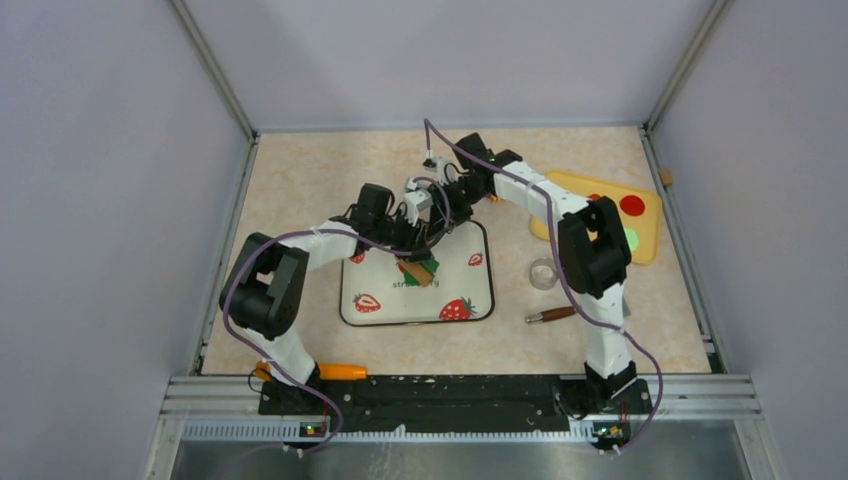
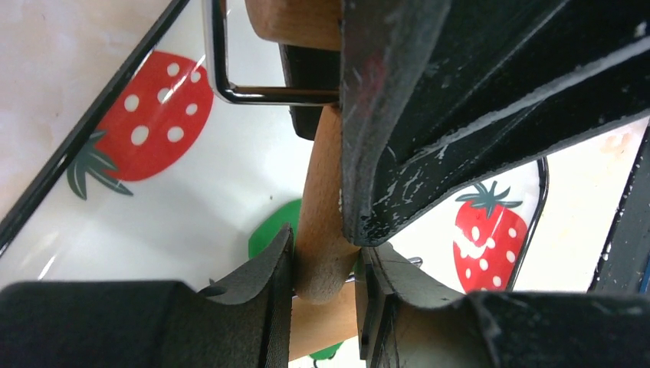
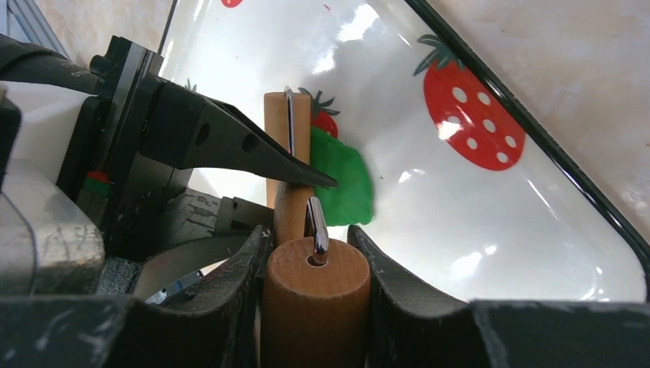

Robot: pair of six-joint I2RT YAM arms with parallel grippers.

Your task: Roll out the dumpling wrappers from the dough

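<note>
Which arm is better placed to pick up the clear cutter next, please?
Right, probably: the clear cutter sits right of the tray, near the right arm. Left fingers and right fingers both clamp the wooden roller, so it must release first.

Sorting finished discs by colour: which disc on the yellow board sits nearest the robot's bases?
The green disc, by the near edge of the yellow board; the red disc lies farther back.

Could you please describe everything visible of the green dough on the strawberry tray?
The dough is a green, smooth, soft-looking piece, flattened into an irregular patch with rounded edges. It lies flat on the glossy white tray, near its middle, among the printed strawberries. Only part of it shows: the wooden roller covers its middle and appears to rest on it. Its full outline cannot be made out.
</note>
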